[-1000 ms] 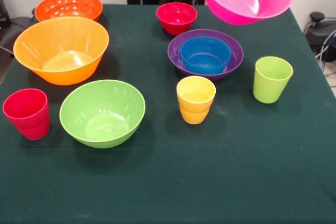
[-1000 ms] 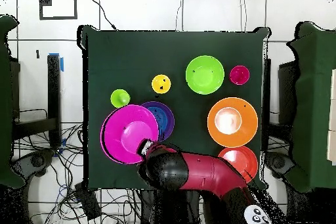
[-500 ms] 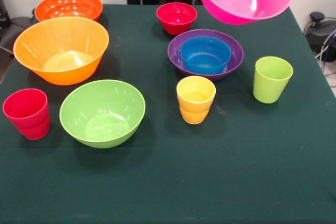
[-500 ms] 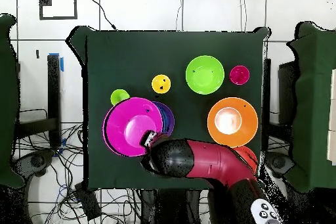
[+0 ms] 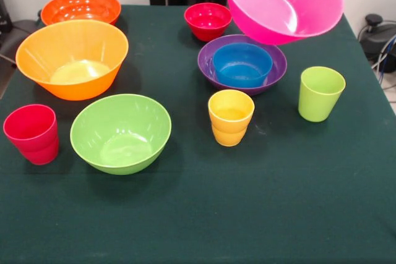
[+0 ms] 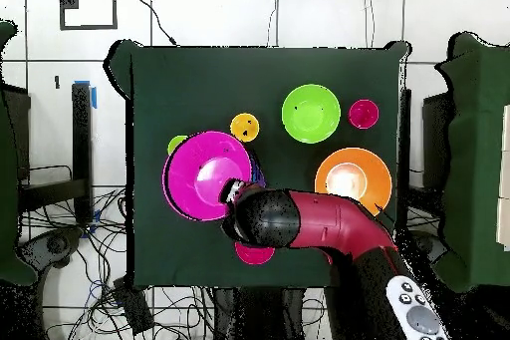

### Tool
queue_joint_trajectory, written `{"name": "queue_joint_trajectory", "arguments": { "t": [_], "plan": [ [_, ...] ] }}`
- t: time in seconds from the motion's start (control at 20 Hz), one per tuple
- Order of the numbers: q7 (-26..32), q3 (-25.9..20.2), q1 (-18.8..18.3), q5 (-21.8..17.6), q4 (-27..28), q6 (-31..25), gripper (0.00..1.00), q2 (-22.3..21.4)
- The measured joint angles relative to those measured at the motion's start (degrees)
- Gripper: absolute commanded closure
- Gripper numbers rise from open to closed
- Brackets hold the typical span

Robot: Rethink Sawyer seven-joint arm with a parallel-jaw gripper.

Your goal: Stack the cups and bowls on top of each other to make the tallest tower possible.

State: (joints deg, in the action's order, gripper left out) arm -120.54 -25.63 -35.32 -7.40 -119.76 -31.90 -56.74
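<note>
You have the large pink bowl [image 5: 281, 3] up off the surface, tilted, mouth facing the front camera, hanging above the purple bowl [image 5: 242, 63]. The blue bowl [image 5: 242, 64] sits nested in the purple one. Small red bowl [image 5: 208, 20] stands just behind that pair. Light orange bowl [image 5: 72, 58] and red-orange bowl [image 5: 80, 8] stand close together; green bowl [image 5: 120, 132] sits upright nearer the front. All three cups stand upright, apart: red cup [image 5: 31, 133], yellow cup [image 5: 231, 117], green cup [image 5: 320, 93].
</note>
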Motion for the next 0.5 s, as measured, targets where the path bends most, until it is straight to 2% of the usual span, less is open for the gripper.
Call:
{"name": "queue_joint_trajectory", "arguments": {
  "t": [0.5],
  "plan": [
    [0.00, 0.26, 0.89, -4.64, 5.02, 0.19, 1.00, 7.01]
  ]
}}
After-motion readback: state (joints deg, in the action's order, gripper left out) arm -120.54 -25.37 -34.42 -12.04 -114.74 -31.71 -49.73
